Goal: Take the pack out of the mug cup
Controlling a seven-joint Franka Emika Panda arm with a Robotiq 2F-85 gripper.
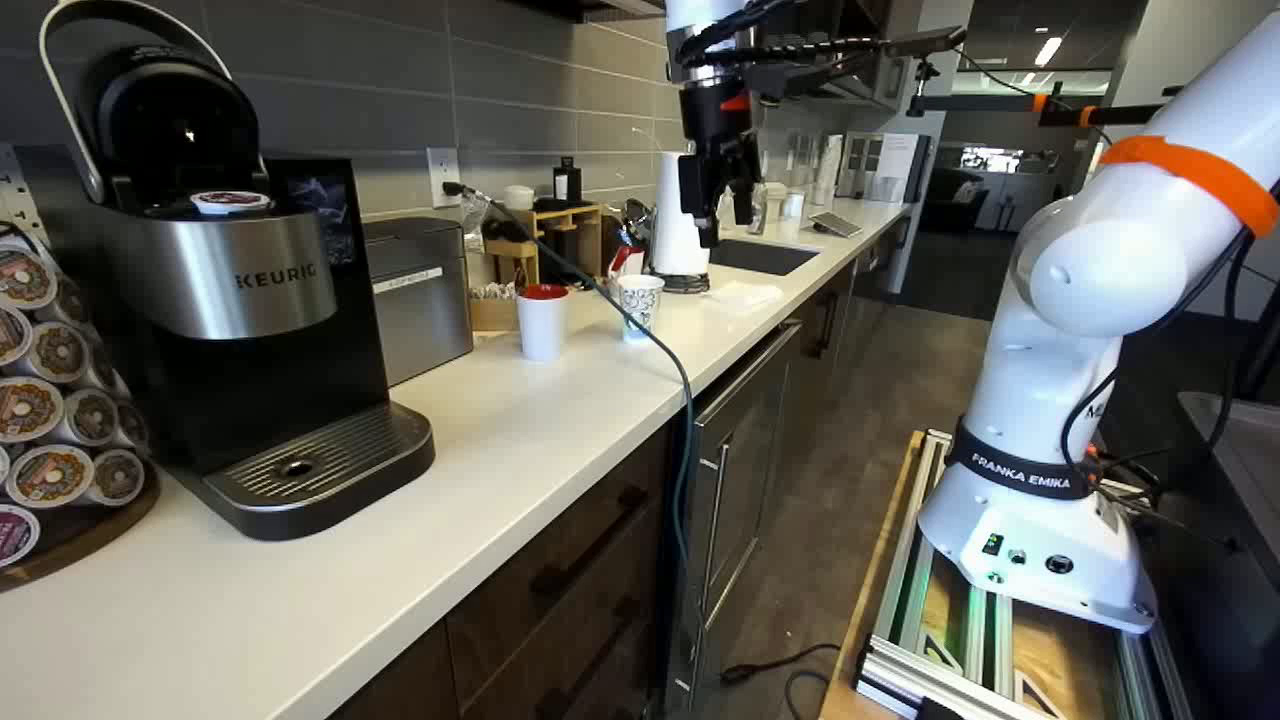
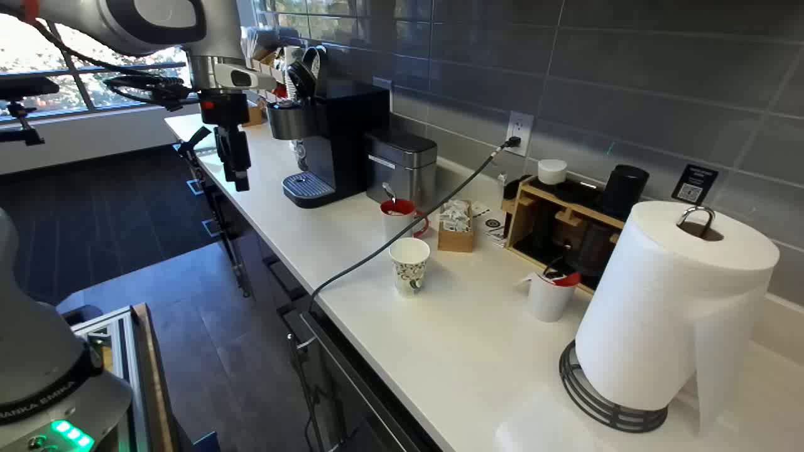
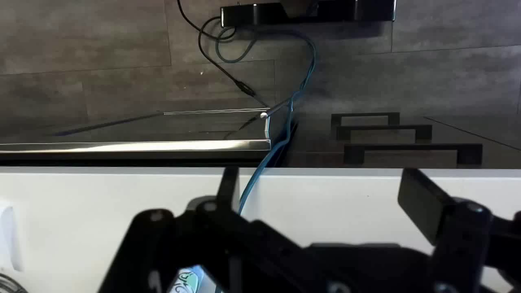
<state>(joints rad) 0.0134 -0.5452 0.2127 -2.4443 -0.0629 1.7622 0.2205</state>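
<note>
Along the counter (image 1: 520, 420), an open coffee machine (image 1: 200, 290) with a pod (image 1: 230, 202) at its top. Near it, a rack of pods (image 1: 50, 400) and a lidded metal box (image 1: 425, 310). Farther on, a wooden shelf (image 2: 568, 218) topped by a black canister (image 2: 623, 191), then a paper towel roll (image 2: 666, 301) upright on a wire stand (image 2: 612, 415). From the wall outlet (image 2: 520, 123), a cord (image 3: 290, 112) across the counter and over the edge. Behind, in an exterior view, a bright window (image 2: 28, 56). In the wrist view, black drawer handles (image 3: 415, 147) and a grey floor (image 3: 101, 40).

White counter (image 2: 455, 351): coffee machine (image 2: 348, 138), patterned cup (image 2: 409, 274), red-lined mug (image 1: 543, 326), white cup (image 2: 548, 302).
</note>
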